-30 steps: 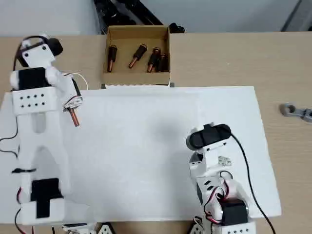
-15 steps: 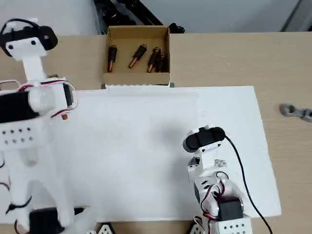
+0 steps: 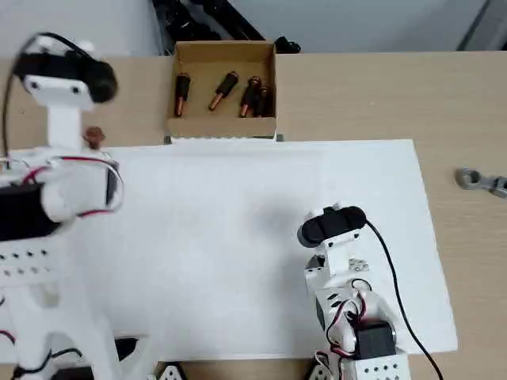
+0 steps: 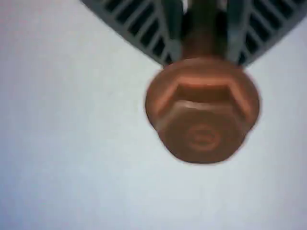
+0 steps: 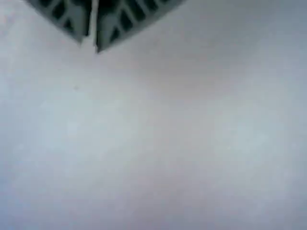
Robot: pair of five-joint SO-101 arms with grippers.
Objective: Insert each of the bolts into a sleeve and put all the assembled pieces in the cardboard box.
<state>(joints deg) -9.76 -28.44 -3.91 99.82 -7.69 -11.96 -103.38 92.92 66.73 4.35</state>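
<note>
My left gripper (image 4: 201,48) is shut on a copper bolt (image 4: 202,112), whose hexagonal head faces the wrist camera. In the high view the left arm stands raised at the far left, and the bolt's head (image 3: 94,137) peeks out beside it, left of the cardboard box (image 3: 224,125). Several assembled copper-and-black pieces (image 3: 226,89) lie inside the box. My right gripper (image 5: 93,40) hangs shut with nothing in it just above the white sheet. The right arm (image 3: 337,237) sits folded at the lower right of the sheet.
A white sheet (image 3: 261,237) covers most of the wooden table. A metal wrench (image 3: 479,181) lies on the bare wood at the far right. Dark equipment (image 3: 198,20) sits behind the box.
The left arm has risen and swung toward the back left, carrying the bolt from over the sheet's left part to beside the box. The right arm shifted slightly, then stayed still.
</note>
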